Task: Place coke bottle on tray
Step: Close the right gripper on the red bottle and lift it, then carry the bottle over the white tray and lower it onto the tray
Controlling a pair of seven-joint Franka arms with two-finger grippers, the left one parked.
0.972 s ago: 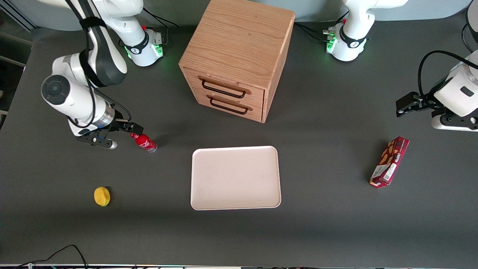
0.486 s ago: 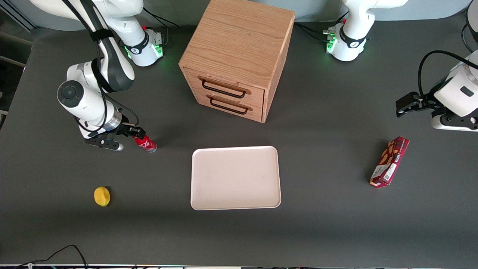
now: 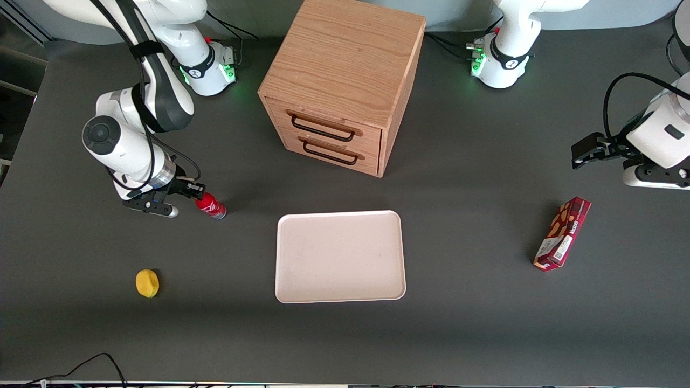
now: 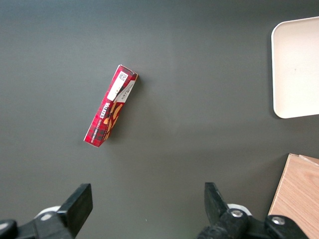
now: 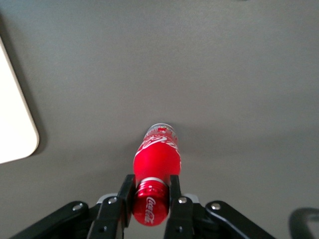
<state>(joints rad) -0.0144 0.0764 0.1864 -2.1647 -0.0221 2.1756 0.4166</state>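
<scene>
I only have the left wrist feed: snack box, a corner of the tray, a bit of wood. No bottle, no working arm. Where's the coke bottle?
Observer: The coke bottle stands on the table toward the working arm's end, off the tray.
Operator: Gripper on it?
Observer: Yes. In the right wrist view the gripper has a finger on each side of the red cap, shut on it.
Operator: Anything else near that end?
Observer: A small yellow object lies nearer the front camera than the bottle.

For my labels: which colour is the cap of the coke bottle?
Red, like the coke bottle; the right wrist view shows it best, between the gripper fingers.
</scene>
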